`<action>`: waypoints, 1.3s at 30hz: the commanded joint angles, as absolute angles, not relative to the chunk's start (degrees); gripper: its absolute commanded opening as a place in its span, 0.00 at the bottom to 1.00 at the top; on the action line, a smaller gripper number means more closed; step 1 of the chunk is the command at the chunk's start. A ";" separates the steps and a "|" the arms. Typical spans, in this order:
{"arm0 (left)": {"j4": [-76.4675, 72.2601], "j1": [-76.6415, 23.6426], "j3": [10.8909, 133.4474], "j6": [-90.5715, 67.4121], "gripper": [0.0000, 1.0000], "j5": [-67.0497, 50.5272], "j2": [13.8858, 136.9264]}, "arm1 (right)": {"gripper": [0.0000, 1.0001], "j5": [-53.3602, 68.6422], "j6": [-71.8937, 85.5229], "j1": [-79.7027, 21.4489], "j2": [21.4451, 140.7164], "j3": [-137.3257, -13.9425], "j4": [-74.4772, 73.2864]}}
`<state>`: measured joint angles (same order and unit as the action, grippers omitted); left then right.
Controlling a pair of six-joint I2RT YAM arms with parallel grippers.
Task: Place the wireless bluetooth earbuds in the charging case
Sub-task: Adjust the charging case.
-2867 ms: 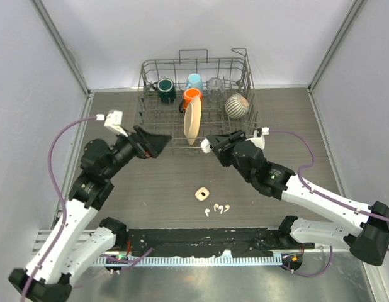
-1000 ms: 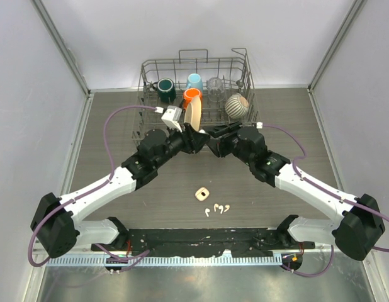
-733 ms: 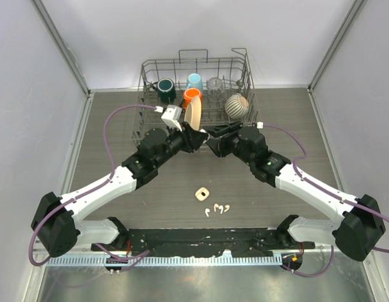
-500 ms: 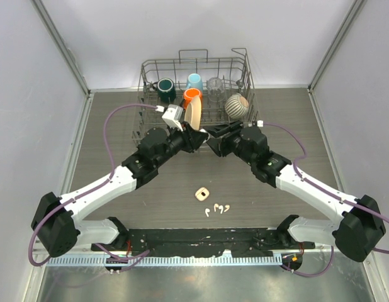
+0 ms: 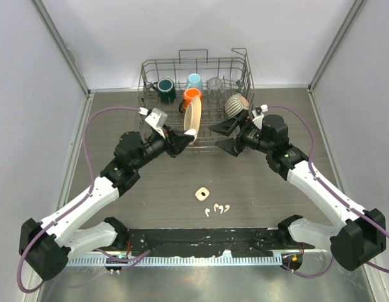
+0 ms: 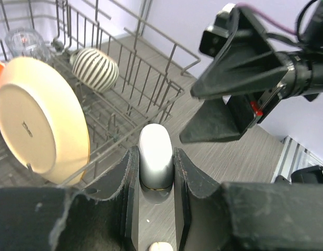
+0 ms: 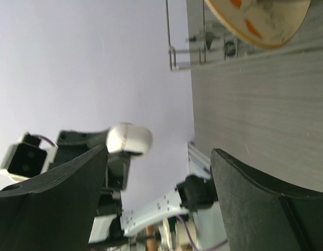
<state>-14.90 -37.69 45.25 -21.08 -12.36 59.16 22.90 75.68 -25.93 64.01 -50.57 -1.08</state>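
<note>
A white rounded charging case [image 6: 155, 157] is pinched upright between the fingers of my left gripper [image 5: 185, 135], which is shut on it in the air in front of the dish rack. It also shows in the right wrist view as the white case [image 7: 129, 139], apart from my right gripper [image 7: 159, 151]. My right gripper [image 5: 221, 137] hangs just right of the case, jaws wide open and empty. Several tiny white earbuds [image 5: 218, 208] lie on the table near the front edge. A tan rounded-square case [image 5: 202, 194] lies just behind them.
A wire dish rack [image 5: 150, 69] stands at the back with a dark green mug [image 5: 165, 90], a blue mug [image 5: 194, 82], an orange mug [image 5: 192, 95], a tan plate [image 5: 192, 121] and a striped bowl [image 5: 236, 106]. Both grippers hover close to its front wall.
My right gripper let go of the white case, opened wide and drew back to the right. My left gripper shut on the case and carried it slightly left.
</note>
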 commanded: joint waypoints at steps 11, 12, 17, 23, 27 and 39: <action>-18.62 -33.75 49.66 -23.89 0.00 -37.08 62.40 | 0.86 43.15 78.31 -26.02 63.89 -50.80 10.72; -20.29 -33.75 49.66 -24.25 0.00 -37.52 62.75 | 0.85 43.33 78.48 -26.19 64.07 -50.89 10.72; -22.76 -33.75 50.01 -25.93 0.00 -37.88 63.98 | 0.86 44.47 80.15 -26.10 65.39 -50.01 12.21; -22.50 -33.75 51.24 -25.58 0.00 -37.97 64.95 | 0.82 45.44 82.96 -26.54 66.97 -48.78 14.41; -23.38 -33.75 50.89 -25.58 0.00 -36.65 64.78 | 0.80 45.35 84.98 -26.81 67.67 -48.17 15.90; -23.03 -33.75 50.36 -23.99 0.00 -33.13 63.98 | 0.77 42.89 94.83 -27.68 68.91 -45.88 21.70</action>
<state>-19.64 -33.63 48.23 -24.97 -34.06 65.28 43.24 90.56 -27.27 68.75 -46.06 16.10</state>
